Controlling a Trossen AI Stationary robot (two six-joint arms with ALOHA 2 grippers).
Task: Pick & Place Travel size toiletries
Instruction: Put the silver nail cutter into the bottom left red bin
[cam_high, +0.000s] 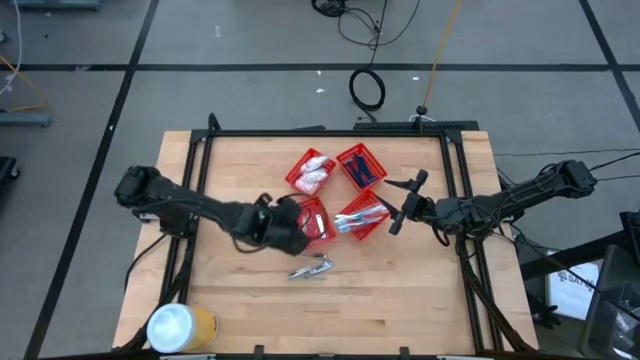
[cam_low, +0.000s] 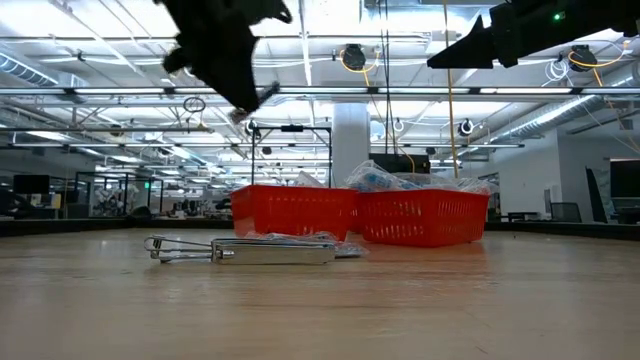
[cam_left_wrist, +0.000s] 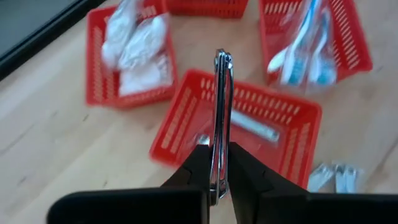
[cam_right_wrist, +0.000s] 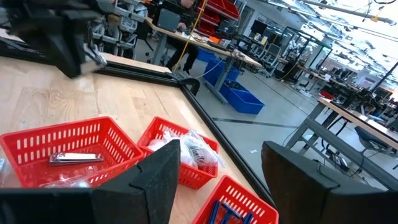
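Note:
My left gripper hovers above a red mesh basket and is shut on a slim silvery metal clipper. One like it lies flat inside that basket. More silvery clippers lie flat on the wood nearer the table's near edge. Other red baskets hold white sachets, dark blue razors and pastel toothbrushes. My right gripper is open in the air beside the toothbrush basket, touching nothing. My left gripper pinches the silvery clipper between its two fingers at one end. The fingers lie along it, and the rest of the piece sticks out past the fingertips. The clipper is lifted clear, above the red basket.
A large yellow can with a white lid stands near the table's near left corner. The four red baskets cluster at the table's middle toward the far side. A black frame runs along the table's far edge. Bare wood lies along the near edge.

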